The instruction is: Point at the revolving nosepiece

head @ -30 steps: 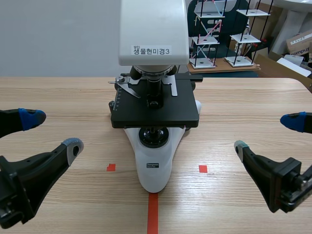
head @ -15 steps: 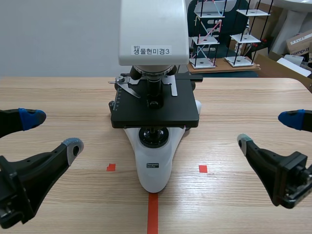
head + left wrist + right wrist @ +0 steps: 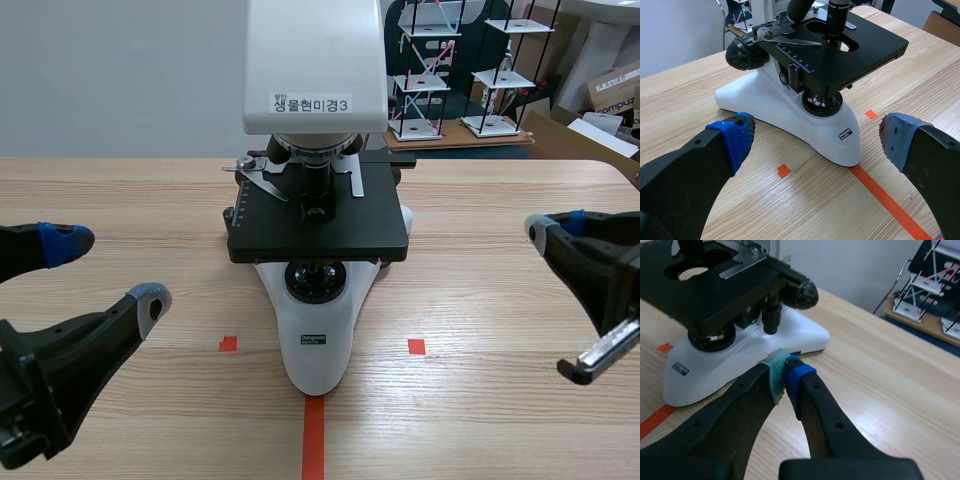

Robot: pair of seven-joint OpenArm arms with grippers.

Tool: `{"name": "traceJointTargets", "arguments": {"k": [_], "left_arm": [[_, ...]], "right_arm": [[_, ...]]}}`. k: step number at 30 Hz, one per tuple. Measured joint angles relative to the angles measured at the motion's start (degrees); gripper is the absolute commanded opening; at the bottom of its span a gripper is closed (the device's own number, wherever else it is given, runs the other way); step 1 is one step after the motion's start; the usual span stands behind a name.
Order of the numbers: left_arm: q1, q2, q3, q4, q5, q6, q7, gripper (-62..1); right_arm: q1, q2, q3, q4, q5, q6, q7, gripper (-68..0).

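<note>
At far left, left hand (image 3: 105,270): fingers spread wide, low over the worktop (image 3: 480,200); unchanged over the last second and well apart from the microscope.
Centre, microscope (image 3: 318,335): upright on the worktop, untouched and unmoved.
Centre, revolving nosepiece (image 3: 312,150): tucked under the white head, above the black stage (image 3: 318,228); partly hidden by the head.
Right, right hand (image 3: 558,223): spread a moment ago, its pads are now pressed together on nothing. It has also lifted.
Meaning: this arm seems to have taken a pointing shape. The reach up and inward to the nosepiece is not yet made, and the hand is still well apart from it.
</note>
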Motion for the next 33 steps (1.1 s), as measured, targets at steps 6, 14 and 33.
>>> {"name": "traceJointTargets", "arguments": {"k": [6, 14, 33], "left_arm": [[0.0, 0.0, 0.0, 0.0, 0.0, 0.0, 0.0, -8.2], [0.0, 0.0, 0.0, 0.0, 0.0, 0.0, 0.0, -8.2], [0.0, 0.0, 0.0, 0.0, 0.0, 0.0, 0.0, -8.2]], "right_arm": [[4.6, 0.0, -0.1, 0.0, -3.4, 0.4, 0.8, -67.4], [12.6, 0.0, -3.7, -3.3, -4.5, 1.1, 3.9, -67.4], [30.2, 0.0, -13.4, -18.1, -12.3, 10.6, 13.1, -67.4]]}}
